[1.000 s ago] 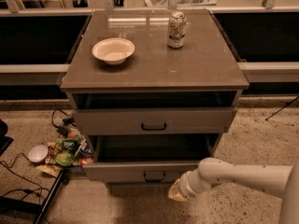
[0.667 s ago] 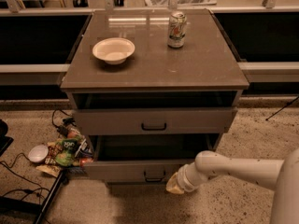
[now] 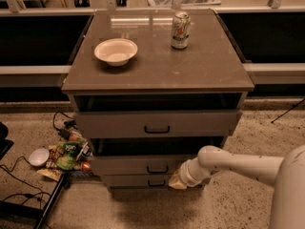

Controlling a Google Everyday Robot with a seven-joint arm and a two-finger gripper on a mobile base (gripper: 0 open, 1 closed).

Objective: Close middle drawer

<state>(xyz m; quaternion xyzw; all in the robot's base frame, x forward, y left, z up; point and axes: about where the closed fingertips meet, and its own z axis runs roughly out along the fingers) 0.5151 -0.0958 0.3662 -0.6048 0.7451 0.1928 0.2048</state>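
Find the gripper (image 3: 177, 180) at the front of the partly open middle drawer (image 3: 125, 165). You cannot tell its grip state. Shadow hides the drawer's contents.

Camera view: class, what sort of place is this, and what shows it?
Probably a robot test lab: a lone drawer cabinet on speckled floor, loose cables and snack packets beside it, and the gripper at the middle drawer.
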